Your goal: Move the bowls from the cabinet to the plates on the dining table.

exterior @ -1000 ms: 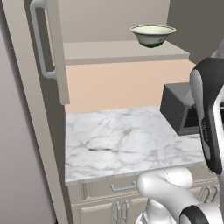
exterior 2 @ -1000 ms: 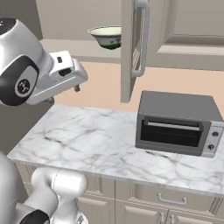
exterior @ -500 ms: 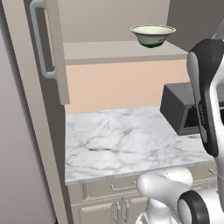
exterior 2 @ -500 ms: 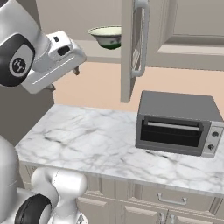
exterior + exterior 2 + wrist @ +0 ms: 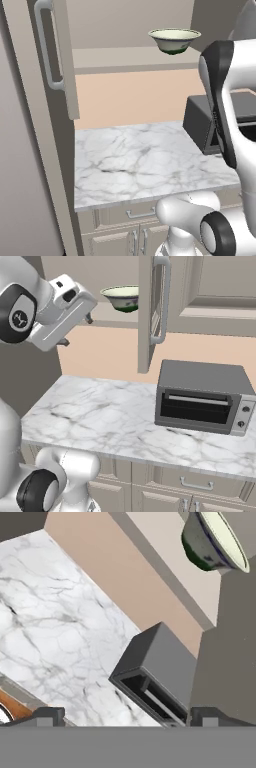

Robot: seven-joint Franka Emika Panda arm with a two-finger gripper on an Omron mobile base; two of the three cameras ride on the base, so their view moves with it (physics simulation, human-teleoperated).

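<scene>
One bowl (image 5: 175,40) with a cream inside and dark green lower outside stands upright on the bottom shelf of the open cabinet (image 5: 130,60). It is also the bowl (image 5: 122,297) and the bowl (image 5: 212,543) at the top right of the hand view. My gripper (image 5: 76,330) hangs open and empty in the air, left of the bowl and slightly below shelf height, well apart from it. Its two fingertips (image 5: 47,714) stand wide apart. Part of a plate and the dining table show at the lower left of the hand view.
A grey toaster oven (image 5: 202,398) sits at the right of the small marble counter (image 5: 100,416) under the cabinet. One open cabinet door (image 5: 150,311) with a bar handle juts out just right of the bowl, another door (image 5: 55,55) at the left. Drawer fronts (image 5: 195,483) run below.
My hand has risen from mid-wall height toward the shelf and drifted a little left. The bowl, doors and toaster oven have not moved.
</scene>
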